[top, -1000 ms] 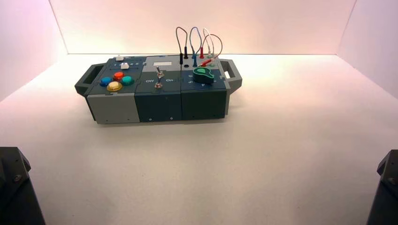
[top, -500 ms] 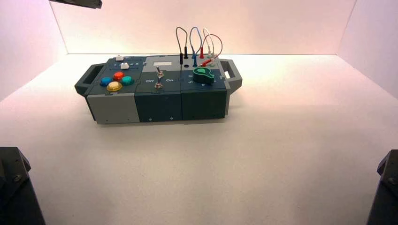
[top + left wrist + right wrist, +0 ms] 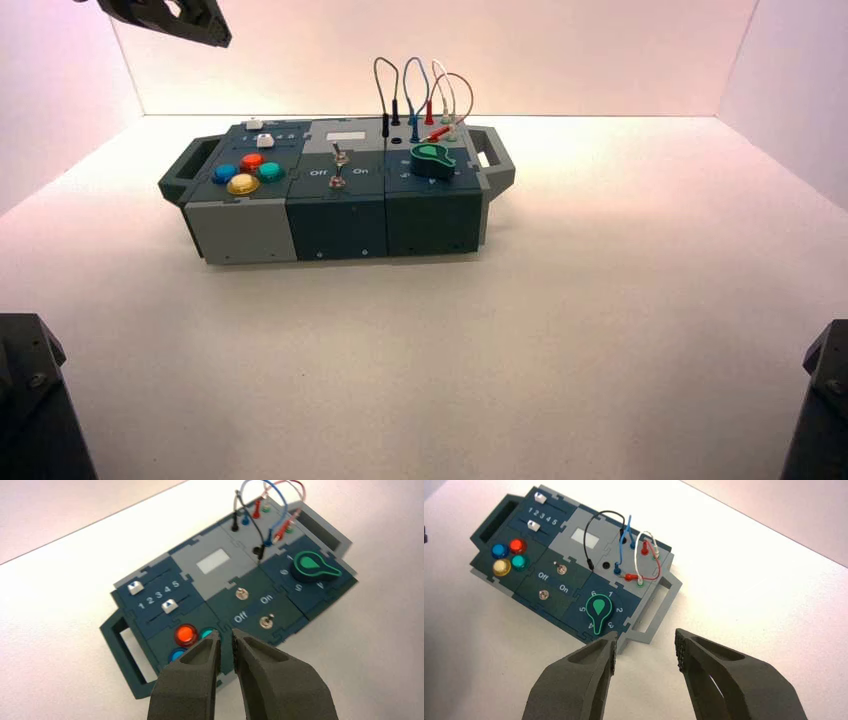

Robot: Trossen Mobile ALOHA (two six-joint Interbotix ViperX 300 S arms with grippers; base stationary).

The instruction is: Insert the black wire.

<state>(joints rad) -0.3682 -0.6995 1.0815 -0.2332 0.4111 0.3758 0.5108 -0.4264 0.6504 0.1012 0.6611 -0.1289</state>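
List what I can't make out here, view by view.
- High view: right tool, outside the frame; slider numbers, too small.
- Left wrist view: yellow button, behind the left tool.
- Right wrist view: tip of the black wire's near plug, too small to tell its seating.

The black wire (image 3: 585,535), a thin lead with slim black plugs, arches above the box's grey panel, one plug in a far black socket, the other upright beside the nearer one.
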